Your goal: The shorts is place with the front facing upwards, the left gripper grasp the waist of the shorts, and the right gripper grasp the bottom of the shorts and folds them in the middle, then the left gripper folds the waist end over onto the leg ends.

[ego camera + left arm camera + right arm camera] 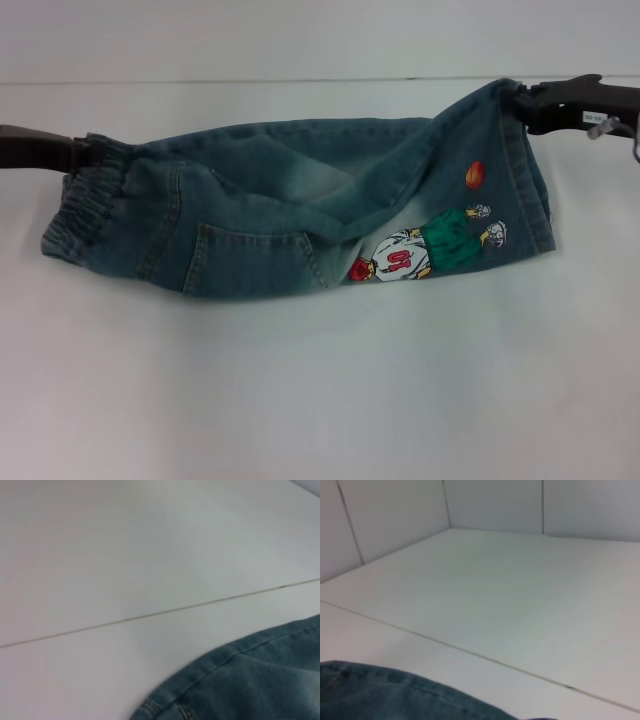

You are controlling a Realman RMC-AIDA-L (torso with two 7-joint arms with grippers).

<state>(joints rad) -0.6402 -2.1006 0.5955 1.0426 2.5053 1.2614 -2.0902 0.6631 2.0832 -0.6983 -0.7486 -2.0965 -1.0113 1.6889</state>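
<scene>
The left gripper (85, 152) pinches the elastic waist (72, 208) of the denim shorts (300, 210) at far left. The right gripper (520, 100) clamps the leg hem (525, 170) at far right, and the cloth hangs slack between them for the lengthwise fold.

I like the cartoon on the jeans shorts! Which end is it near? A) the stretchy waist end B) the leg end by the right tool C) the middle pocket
B: the cartoon patch sits on the shorts near the leg end held at the right tool, far from the elastic waist.

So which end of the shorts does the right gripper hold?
The leg end, the end with the cartoon print; the right gripper pinches its far corner. The left gripper holds the elastic waist.
</scene>
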